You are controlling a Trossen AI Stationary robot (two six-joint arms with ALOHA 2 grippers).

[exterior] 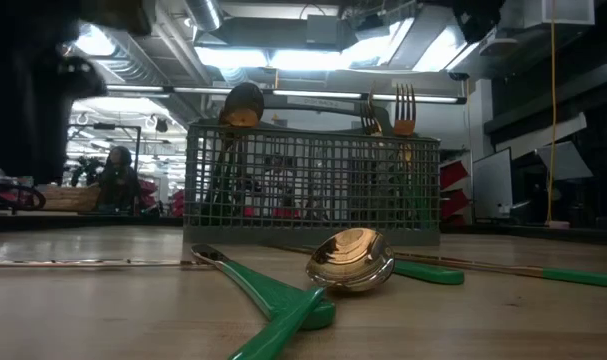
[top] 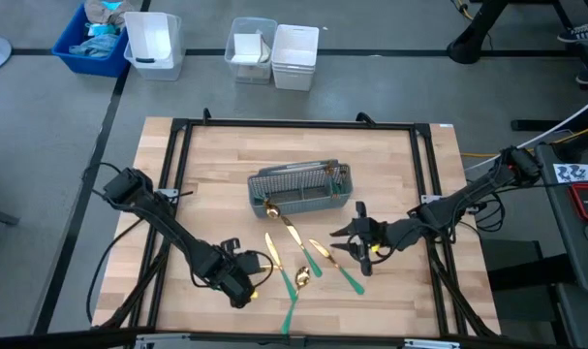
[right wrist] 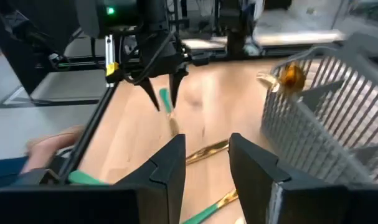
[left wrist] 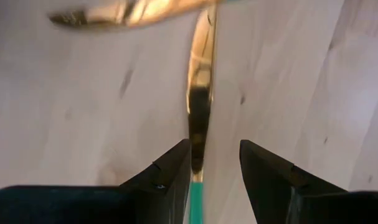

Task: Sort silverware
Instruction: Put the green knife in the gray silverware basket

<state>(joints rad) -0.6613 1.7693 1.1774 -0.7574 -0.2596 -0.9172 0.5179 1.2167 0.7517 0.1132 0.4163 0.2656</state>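
The left gripper (top: 258, 272) sits low at the near left of the pale wood-block table (top: 216, 194), its blunt dark fingers (left wrist: 170, 171) narrowly parted above a knife (left wrist: 200, 106) – a slim, mirror-gold blade with a teal handle lying on the wood. Just to the right, loose silverware (top: 303, 262) lies fanned on the wood: thin gold heads, green handles, one rounded spoon bowl (exterior: 350, 260) gleaming. Behind them stands a grey wire-mesh basket (top: 301, 188) with fork tines (exterior: 404, 105) and a spoon poking upright. Further right, the right gripper (top: 355, 244) hovers by the utensils – fingers spread, holding nothing
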